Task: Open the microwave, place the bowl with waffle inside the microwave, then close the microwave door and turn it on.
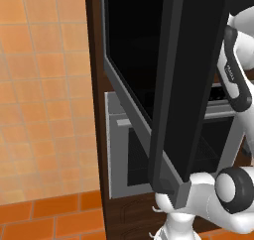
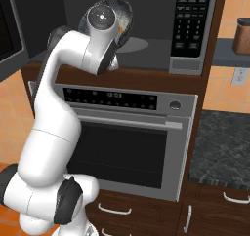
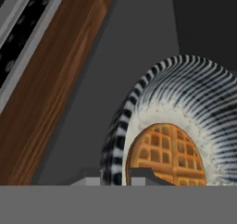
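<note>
Two pincer [image 3: 115, 176] fingertips pinch the striped bowl's [image 3: 185, 93] rim beside the waffle [image 3: 166, 153].

Silver oven [image 2: 128, 142], brown jar [image 2: 242, 36]

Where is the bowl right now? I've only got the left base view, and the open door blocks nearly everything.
Observer: In the right base view the bowl is inside the open microwave, near the middle of the cavity and behind the robot's wrist. It sits tilted above the cavity floor.
Operator: Is the gripper holding it, and is the waffle in there?
Observer: Yes. In the hand view the gripper is shut on the bowl's striped rim, one fingertip on each side, and the waffle lies inside the bowl. The microwave door you see stands wide open.
</note>
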Controlling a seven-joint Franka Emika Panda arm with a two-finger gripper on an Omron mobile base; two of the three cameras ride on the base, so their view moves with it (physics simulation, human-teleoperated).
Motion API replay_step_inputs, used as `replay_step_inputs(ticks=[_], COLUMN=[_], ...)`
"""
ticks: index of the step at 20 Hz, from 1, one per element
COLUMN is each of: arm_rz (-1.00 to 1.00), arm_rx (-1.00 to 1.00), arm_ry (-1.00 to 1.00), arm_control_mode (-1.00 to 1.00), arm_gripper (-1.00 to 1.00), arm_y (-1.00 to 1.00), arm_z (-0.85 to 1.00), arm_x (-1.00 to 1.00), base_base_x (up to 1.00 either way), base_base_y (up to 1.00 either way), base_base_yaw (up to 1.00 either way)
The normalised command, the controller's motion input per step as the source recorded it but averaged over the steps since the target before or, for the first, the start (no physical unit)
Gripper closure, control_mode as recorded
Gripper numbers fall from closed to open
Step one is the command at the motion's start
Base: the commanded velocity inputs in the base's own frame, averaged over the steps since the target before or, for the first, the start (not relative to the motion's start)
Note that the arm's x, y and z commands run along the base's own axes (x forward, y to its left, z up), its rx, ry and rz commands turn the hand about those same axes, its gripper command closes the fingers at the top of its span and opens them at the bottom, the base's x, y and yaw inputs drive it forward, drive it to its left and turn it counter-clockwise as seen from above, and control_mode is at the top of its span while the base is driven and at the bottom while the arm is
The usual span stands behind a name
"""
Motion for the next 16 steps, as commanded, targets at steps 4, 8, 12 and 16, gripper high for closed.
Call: replay_step_inputs(ticks=[4,8,12,16], arm_rz=[0.0,0.0,0.0,0.0], arm_rx=[0.11,0.02,0.0,0.0], arm_ry=[0.0,0.0,0.0,0.0], arm_control_mode=[-1.0,-1.0,-1.0,-1.0], arm_gripper=[1.0,1.0,1.0,1.0], arm_y=[0.0,0.0,0.02,0.04], arm_z=[0.0,0.0,-0.15,-0.09], arm_x=[0.55,0.52,0.38,0.35], base_base_x=[0.0,0.0,0.0,0.0], base_base_y=[0.0,0.0,0.0,0.0], base_base_yaw=[0.0,0.0,0.0,0.0])
